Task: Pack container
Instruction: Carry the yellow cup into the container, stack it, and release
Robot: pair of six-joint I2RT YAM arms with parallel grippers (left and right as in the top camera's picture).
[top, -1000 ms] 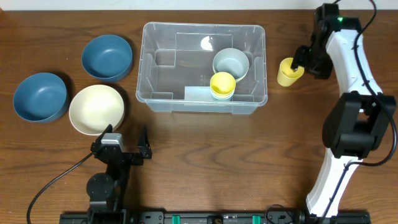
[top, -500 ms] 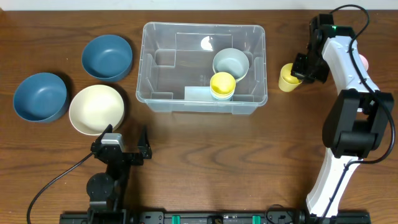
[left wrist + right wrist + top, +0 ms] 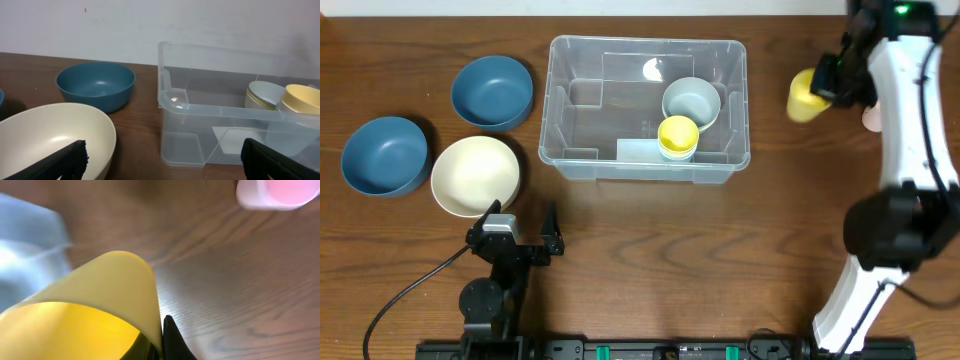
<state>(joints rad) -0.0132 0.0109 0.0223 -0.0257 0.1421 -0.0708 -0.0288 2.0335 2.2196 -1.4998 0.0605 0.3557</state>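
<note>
The clear container [image 3: 645, 160] stands at the table's middle, holding a grey cup [image 3: 691, 101] and a yellow cup [image 3: 677, 137]. To its right, my right gripper [image 3: 823, 86] is shut on the wall of another yellow cup [image 3: 805, 98], held off the table. In the right wrist view that yellow cup [image 3: 95, 300] fills the lower left, its rim pinched between the black fingers [image 3: 170, 337]. My left gripper [image 3: 516, 236] rests open near the front edge, with nothing in it. In the left wrist view the container [image 3: 200, 107] stands ahead on the right.
Two blue bowls [image 3: 492, 91] [image 3: 384, 155] and a cream bowl [image 3: 475, 175] sit left of the container. A pink cup [image 3: 280, 192] stands on the table to the right of the held cup, mostly hidden by the right arm in the overhead view.
My right gripper has shut on the yellow cup beside the container and lifted it up and to the right. The left arm has not moved.
</note>
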